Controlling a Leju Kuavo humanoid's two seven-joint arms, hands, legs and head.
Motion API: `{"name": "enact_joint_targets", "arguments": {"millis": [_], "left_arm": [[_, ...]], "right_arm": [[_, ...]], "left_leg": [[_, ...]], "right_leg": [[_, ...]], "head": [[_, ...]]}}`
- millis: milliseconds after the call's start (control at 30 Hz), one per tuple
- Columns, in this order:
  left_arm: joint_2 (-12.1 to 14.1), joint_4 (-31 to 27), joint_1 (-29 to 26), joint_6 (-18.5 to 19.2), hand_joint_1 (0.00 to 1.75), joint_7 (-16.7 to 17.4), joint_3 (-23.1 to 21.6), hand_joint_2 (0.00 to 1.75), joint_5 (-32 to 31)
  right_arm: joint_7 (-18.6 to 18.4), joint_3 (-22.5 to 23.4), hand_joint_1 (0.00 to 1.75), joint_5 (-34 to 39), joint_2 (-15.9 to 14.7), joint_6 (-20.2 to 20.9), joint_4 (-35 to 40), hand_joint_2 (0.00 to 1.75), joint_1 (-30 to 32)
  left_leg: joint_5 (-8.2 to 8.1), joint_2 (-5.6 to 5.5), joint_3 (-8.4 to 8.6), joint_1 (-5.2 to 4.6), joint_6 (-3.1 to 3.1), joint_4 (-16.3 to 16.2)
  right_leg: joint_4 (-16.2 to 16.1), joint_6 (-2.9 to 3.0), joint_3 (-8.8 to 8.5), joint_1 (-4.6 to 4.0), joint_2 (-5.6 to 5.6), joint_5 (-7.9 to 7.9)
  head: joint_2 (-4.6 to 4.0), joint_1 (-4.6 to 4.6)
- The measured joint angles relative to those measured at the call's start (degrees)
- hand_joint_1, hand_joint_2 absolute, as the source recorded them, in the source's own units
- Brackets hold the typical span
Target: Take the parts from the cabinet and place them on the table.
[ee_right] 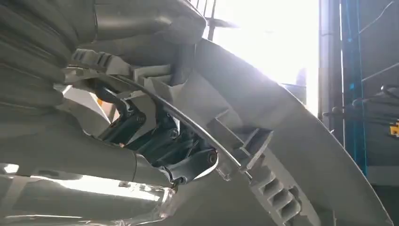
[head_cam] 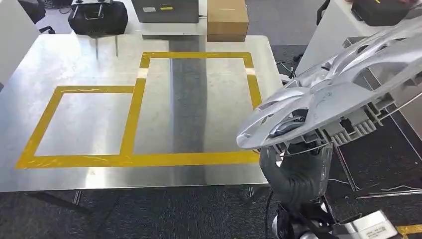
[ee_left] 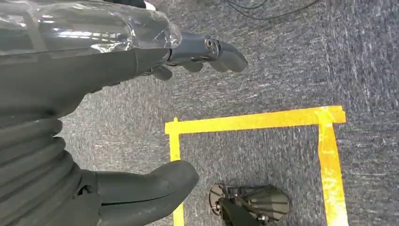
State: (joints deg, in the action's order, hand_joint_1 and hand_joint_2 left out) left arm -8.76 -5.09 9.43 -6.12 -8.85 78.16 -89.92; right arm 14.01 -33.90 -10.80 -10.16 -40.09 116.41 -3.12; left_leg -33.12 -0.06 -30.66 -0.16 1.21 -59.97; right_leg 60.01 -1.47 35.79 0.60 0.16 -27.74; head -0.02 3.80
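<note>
Right hand, nearest the head camera, gripped a silver wheel cover from beneath, at the cover's near rim. In the right wrist view the dark fingers were closed on the cover's inner clips and wire retaining ring. The wheel cover was held tilted, near edge low and far edge high, beyond the right edge of the tabletop, with only its lowest rim overlapping the tabletop's near right corner in the head view. Whether it touched the tabletop could not be told.

Metal tabletop carried yellow tape outlines forming 2 adjoining rectangles: a smaller 1 on the left, a larger 1 on the right. At the far edge stood a black bag, a grey case and a cardboard box. A white cabinet stood to the right, behind the wheel cover.

Left hand, in the left wrist view, hung over grey carpet marked with yellow floor tape. Its thumb and fingers were spread apart and held nothing.
</note>
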Motion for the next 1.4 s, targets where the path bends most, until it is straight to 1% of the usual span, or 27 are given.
{"name": "enact_joint_targets", "arguments": {"millis": [233,300,333,367,467,500,600,633,667,733,767,833,1000,1067,1167,1233,1300,1333,1400], "left_arm": [[0.0,0.0,0.0,0.0,0.00,0.0,0.0,1.75,0.0],[-0.1,0.0,0.0,0.0,0.00,0.0,0.0,1.75,0.0],[-0.1,0.0,0.0,0.1,0.00,0.0,0.0,1.75,0.0],[-0.1,0.0,0.0,0.2,0.00,0.0,0.0,1.75,0.0],[-0.1,0.0,0.0,1.0,0.00,0.0,-0.1,1.75,0.0],[-0.1,0.0,0.1,1.1,0.00,0.0,-0.1,1.75,0.0],[-0.2,0.0,0.3,1.7,0.00,0.4,-0.3,1.75,0.0],[-0.2,0.0,0.3,2.0,0.00,0.8,-0.7,1.75,0.0],[-0.3,0.0,0.5,2.4,0.00,1.2,-1.4,1.75,0.0],[-0.5,0.0,1.4,3.1,0.00,2.1,-2.2,1.75,0.0],[-0.6,0.0,1.9,3.4,0.00,2.4,-2.9,1.75,0.0],[-0.9,0.0,2.4,3.7,0.00,2.8,-3.7,1.75,0.0],[-1.4,0.0,2.7,4.3,0.00,3.6,-5.9,1.75,0.0],[-1.6,-0.1,3.0,4.6,0.00,4.0,-6.5,1.75,0.0],[-1.9,-0.1,3.0,5.0,0.00,4.5,-7.8,1.75,0.0],[-2.1,-0.1,3.0,5.0,0.00,4.7,-8.5,1.75,0.0],[-2.1,-0.1,2.9,5.1,0.00,4.8,-8.8,1.75,0.0],[-2.3,-0.1,2.9,5.1,0.00,4.8,-9.1,1.75,0.0],[-2.4,-0.1,2.9,5.1,0.00,4.8,-9.7,1.75,0.0]], "right_arm": [[-0.5,0.0,1.75,0.1,0.0,0.7,0.0,1.75,-0.5],[-1.9,-0.1,1.75,-0.3,-0.1,1.4,0.0,1.75,-0.9],[-3.7,-0.1,1.75,-1.1,-0.2,2.7,-0.1,1.75,-1.4],[-6.4,-0.2,1.75,-2.6,-0.5,4.9,-0.2,1.75,-2.1],[-18.0,-2.0,1.75,-10.9,-2.0,15.7,-0.9,1.75,-7.3],[-21.1,-3.0,1.75,-12.6,-2.4,19.2,-1.3,1.75,-9.3],[-27.3,-5.4,1.75,-13.8,-3.0,26.0,-2.5,1.75,-15.0],[-30.4,-6.5,1.75,-13.8,-3.2,29.4,-3.4,1.75,-18.3],[-33.2,-7.7,1.75,-13.3,-3.4,32.8,-4.7,1.75,-21.5],[-36.3,-10.2,1.75,-11.1,-3.5,38.7,-7.9,1.75,-27.7],[-37.1,-11.7,1.75,-10.1,-3.5,40.4,-10.2,1.75,-31.0],[-37.6,-14.3,1.75,-9.2,-2.9,42.1,-14.7,1.75,-35.6],[-40.6,-19.6,1.75,-8.5,-1.2,46.7,-26.0,1.75,-45.2],[-40.7,-21.6,1.75,-9.0,0.0,48.2,-31.1,1.75,-47.7],[-40.3,-25.4,1.75,-12.3,2.3,51.0,-40.4,1.75,-52.1],[-39.6,-27.1,1.75,-13.7,3.8,51.5,-46.5,1.75,-53.3],[-39.6,-28.5,1.75,-15.2,4.9,52.8,-50.9,1.75,-54.3],[-39.8,-29.5,1.75,-17.0,5.5,53.9,-53.5,1.75,-54.9],[-39.8,-31.2,1.75,-20.6,6.8,54.9,-58.7,1.75,-55.8]], "left_leg": [[0.00,0.10,0.03,0.07,-0.01,0.1],[0.00,0.15,0.01,0.07,-0.01,0.1],[0.00,0.19,0.01,0.07,-0.01,0.1],[0.00,0.31,0.00,0.07,-0.01,0.1],[-0.01,0.70,0.05,0.08,-0.01,0.1],[-0.01,0.73,0.06,0.08,-0.01,0.1],[0.01,0.68,0.02,0.08,0.02,0.1],[0.03,0.78,0.01,0.09,-0.01,0.1],[0.03,0.96,0.05,0.09,-0.01,0.1],[0.03,1.07,0.07,0.09,-0.01,0.1],[0.04,1.06,0.05,0.10,0.00,0.1],[0.10,1.01,0.03,0.11,0.08,0.1],[0.13,1.13,0.02,0.12,0.09,0.2],[0.14,1.10,0.00,0.12,0.09,0.2],[0.13,1.10,0.19,0.13,0.09,0.2],[0.14,1.00,0.19,0.14,0.08,0.2],[0.14,0.97,0.18,0.14,0.08,0.2],[0.14,0.97,0.19,0.14,0.08,0.2],[0.14,0.89,0.21,0.14,0.07,0.2]], "right_leg": [[-0.3,0.03,-0.22,-0.07,0.04,0.02],[-0.3,0.06,-0.26,-0.06,0.03,0.05],[-0.3,0.06,-0.28,-0.06,0.04,0.05],[-0.3,0.07,-0.29,-0.05,0.10,0.06],[-0.3,0.15,-0.28,-0.06,0.36,0.17],[-0.4,0.15,-0.27,-0.07,0.40,0.18],[-0.4,0.14,-0.29,-0.08,0.35,0.19],[-0.3,0.20,-0.28,-0.07,0.37,0.25],[-0.3,0.29,-0.26,-0.07,0.52,0.31],[-0.3,0.30,-0.26,-0.07,0.57,0.34],[-0.3,0.25,-0.27,-0.08,0.56,0.38],[-0.3,0.22,-0.27,-0.09,0.45,0.40],[-0.3,0.24,-0.27,-0.08,0.56,0.42],[-0.4,0.24,-0.26,-0.08,0.48,0.42],[-0.4,0.24,-0.26,-0.09,0.50,0.42],[-0.4,0.25,-0.27,-0.08,0.46,0.42],[-0.4,0.25,-0.26,-0.07,0.47,0.42],[-0.4,0.25,-0.26,-0.08,0.47,0.42],[-0.4,0.25,-0.27,-0.08,0.46,0.42]], "head": [[0.00,0.09],[0.00,0.11],[0.00,0.18],[0.00,0.20],[0.00,0.13],[0.00,0.13],[0.00,0.15],[0.00,0.26],[0.00,0.18],[0.00,0.11],[0.00,0.09],[0.00,0.09],[0.00,0.13],[0.00,0.15],[0.00,0.09],[0.00,0.11],[0.00,0.15],[0.00,0.17],[0.00,0.15]]}}
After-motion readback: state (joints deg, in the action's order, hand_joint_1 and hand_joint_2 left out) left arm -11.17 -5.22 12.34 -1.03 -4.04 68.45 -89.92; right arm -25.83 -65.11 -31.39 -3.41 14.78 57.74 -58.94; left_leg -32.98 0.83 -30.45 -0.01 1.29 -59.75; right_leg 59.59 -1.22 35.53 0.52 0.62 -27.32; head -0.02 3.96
